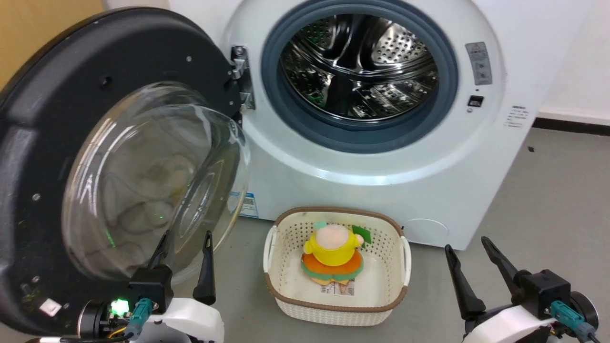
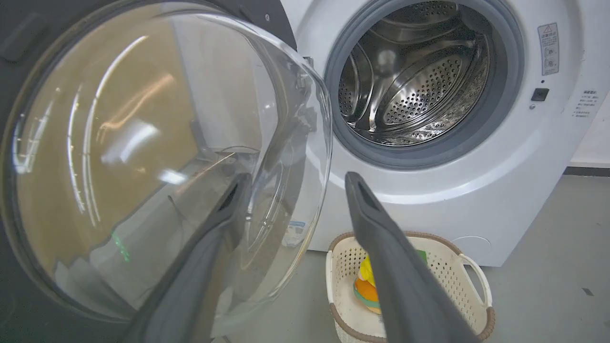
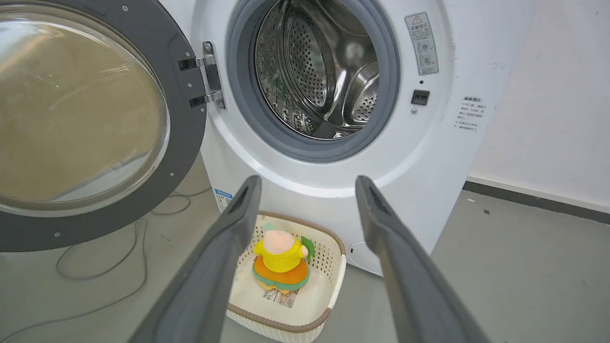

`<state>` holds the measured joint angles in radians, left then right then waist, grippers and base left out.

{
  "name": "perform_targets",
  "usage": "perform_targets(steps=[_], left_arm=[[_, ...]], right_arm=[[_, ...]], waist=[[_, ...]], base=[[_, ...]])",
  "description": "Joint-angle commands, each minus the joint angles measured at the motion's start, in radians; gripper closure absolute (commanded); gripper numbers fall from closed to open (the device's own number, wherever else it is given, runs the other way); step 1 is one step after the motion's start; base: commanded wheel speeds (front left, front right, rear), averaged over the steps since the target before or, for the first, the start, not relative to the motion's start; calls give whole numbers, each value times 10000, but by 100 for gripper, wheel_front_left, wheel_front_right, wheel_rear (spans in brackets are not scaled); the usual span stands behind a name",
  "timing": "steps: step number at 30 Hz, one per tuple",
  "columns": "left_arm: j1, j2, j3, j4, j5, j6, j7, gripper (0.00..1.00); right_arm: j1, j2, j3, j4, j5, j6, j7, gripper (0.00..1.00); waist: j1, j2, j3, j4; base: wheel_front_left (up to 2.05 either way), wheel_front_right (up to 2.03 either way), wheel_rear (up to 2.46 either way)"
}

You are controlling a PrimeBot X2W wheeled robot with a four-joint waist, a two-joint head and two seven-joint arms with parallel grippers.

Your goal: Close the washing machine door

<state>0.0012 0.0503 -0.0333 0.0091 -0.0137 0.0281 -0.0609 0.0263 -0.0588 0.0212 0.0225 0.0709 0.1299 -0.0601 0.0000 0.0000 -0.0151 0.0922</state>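
One washing machine door (image 1: 95,157) open, one washing machine (image 1: 333,181).
I see left pincer (image 1: 187,236), right pincer (image 1: 466,244) spread empty; one basket (image 1: 333,307), one toy (image 1: 333,250).

The washing machine door (image 1: 119,176) stands swung wide open on its hinge (image 1: 240,71). Its black rim and bulging clear glass bowl are straight ahead of the left fingers (image 1: 206,271) and very close to them; whether they touch cannot be told. The white washing machine (image 1: 381,171) stands ahead of the right fingers (image 1: 460,281), well apart. Its grey gasket (image 1: 357,136) rings the perforated steel drum (image 1: 357,66), and a small blue sticker (image 1: 248,205) sits low on its front.
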Motion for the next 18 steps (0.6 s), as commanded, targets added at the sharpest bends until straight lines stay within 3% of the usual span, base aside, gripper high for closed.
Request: perform_targets(steps=[1, 18], left_arm=[[158, 24, -30, -8, -100, 73, -109, 0], [443, 29, 65, -351, -240, 370, -464, 0]], right_arm=[[118, -38, 41, 34, 88, 2, -119, 0], [-74, -243, 500, 176, 535, 3, -394, 0]], waist=[[0, 0, -45, 189], [0, 0, 0, 1139]], base=[[0, 0, 0], [0, 0, 0]])
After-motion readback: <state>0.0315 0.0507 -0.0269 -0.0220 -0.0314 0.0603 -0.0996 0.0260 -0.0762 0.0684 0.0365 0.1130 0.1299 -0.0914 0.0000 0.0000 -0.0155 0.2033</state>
